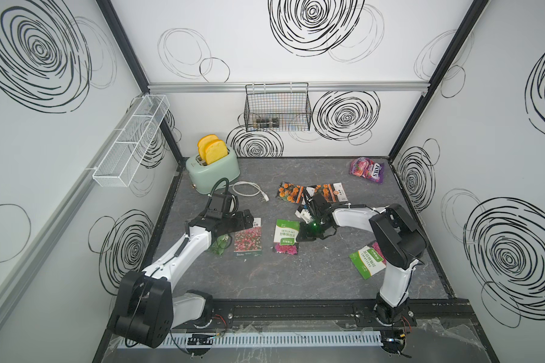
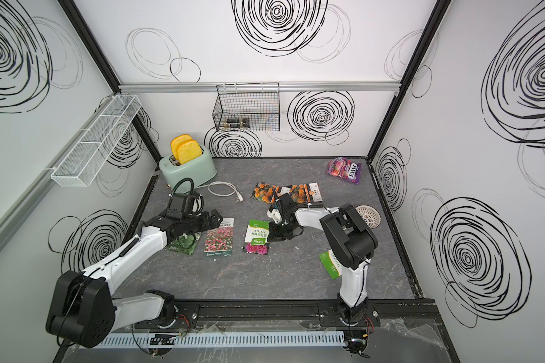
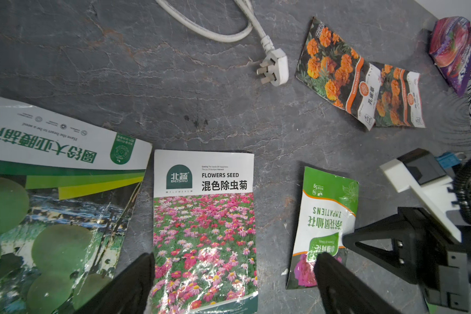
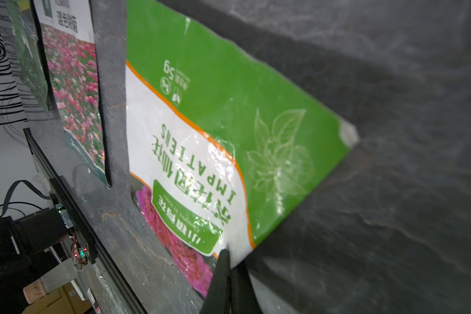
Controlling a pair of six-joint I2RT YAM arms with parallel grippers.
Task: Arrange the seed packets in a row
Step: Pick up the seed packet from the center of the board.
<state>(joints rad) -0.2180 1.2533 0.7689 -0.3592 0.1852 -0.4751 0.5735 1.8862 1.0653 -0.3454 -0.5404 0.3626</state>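
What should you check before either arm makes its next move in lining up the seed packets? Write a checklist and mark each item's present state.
1. Right gripper holding the middle IMPATIENS packet: shut on its edge, ok.
2. Left gripper free: open above the pink flower-field packet, holding nothing, ok.
3. Middle IMPATIENS packet lying flat on the table: cannot tell.
4. Marigold packets separated: one overlaps the other, not ok.
5. Second IMPATIENS packet in the row: lies apart and skewed, not ok.
6. White plug clear of the row: lies behind it, apart, ok.
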